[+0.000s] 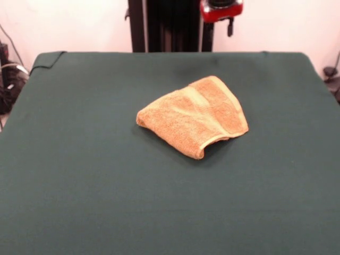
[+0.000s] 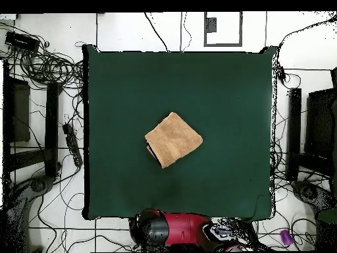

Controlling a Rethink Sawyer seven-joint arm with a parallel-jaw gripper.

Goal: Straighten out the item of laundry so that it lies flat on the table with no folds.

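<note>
The item of laundry (image 1: 194, 116), an orange-tan terry towel, lies folded over itself near the middle of the table (image 1: 79, 159), which is covered in dark green cloth. A paler woven band crosses its top layer, and a hemmed edge curls up at its near corner. From above the towel (image 2: 173, 139) reads as a small diamond with a doubled edge on its lower left side. The red and black arm (image 2: 174, 229) is drawn back past the table's edge (image 2: 105, 214), well away from the towel. The gripper (image 2: 224, 232) sits in the dark tangle at the arm's end and I cannot make out its state.
Part of the red arm (image 1: 221, 9) shows at the top edge of the front view, beside the black pedestal (image 1: 170, 24). Cables and black stands (image 2: 52, 125) lie on the floor around the table. Green cloth surrounds the towel on all sides.
</note>
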